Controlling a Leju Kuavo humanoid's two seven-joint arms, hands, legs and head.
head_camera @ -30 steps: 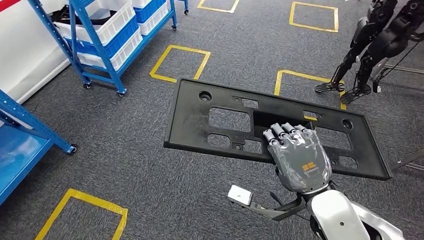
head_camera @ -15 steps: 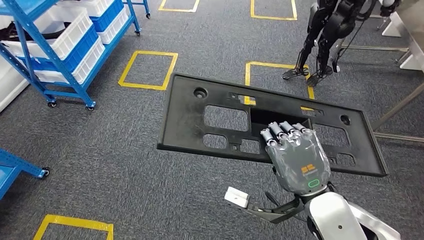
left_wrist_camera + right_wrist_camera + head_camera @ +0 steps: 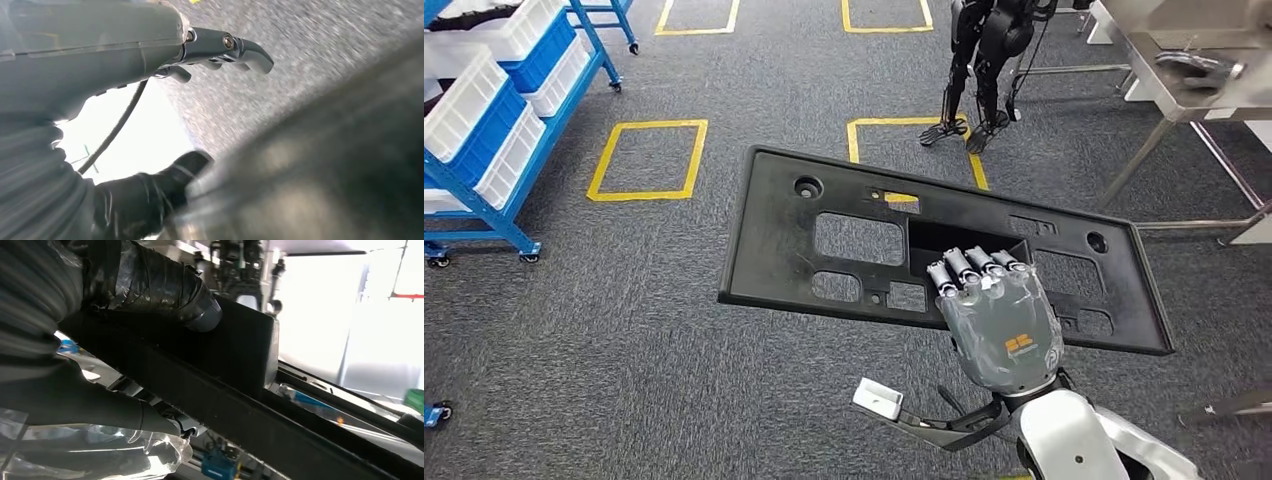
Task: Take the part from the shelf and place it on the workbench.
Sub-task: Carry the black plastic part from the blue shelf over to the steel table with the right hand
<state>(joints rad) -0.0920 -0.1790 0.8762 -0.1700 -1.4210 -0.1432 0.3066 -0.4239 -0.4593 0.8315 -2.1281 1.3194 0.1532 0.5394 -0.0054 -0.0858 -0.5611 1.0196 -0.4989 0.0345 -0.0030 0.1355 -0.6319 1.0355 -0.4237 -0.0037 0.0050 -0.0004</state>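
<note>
The part [image 3: 774,240] is a long, flat black plastic panel with several rectangular cut-outs, carried level above the carpet. My right hand [image 3: 999,320], in a clear cover, grips its near edge with the fingers hooked into a central cut-out. From the right wrist, the taped thumb [image 3: 165,285] presses on the panel's black rim [image 3: 240,350]. My left hand [image 3: 150,55] hangs over the grey carpet with its fingers apart and nothing in it. A steel workbench [image 3: 1194,110] stands at the far right.
Blue shelves [image 3: 484,130] with white and blue bins stand at the far left. Another dark humanoid robot [image 3: 984,50] stands ahead, beside the workbench's legs. Yellow taped squares [image 3: 649,160] mark the grey carpet.
The whole picture has shifted left as the camera turned right: the shelves slid towards the left edge and the workbench came in. My right hand keeps the same hold on the panel.
</note>
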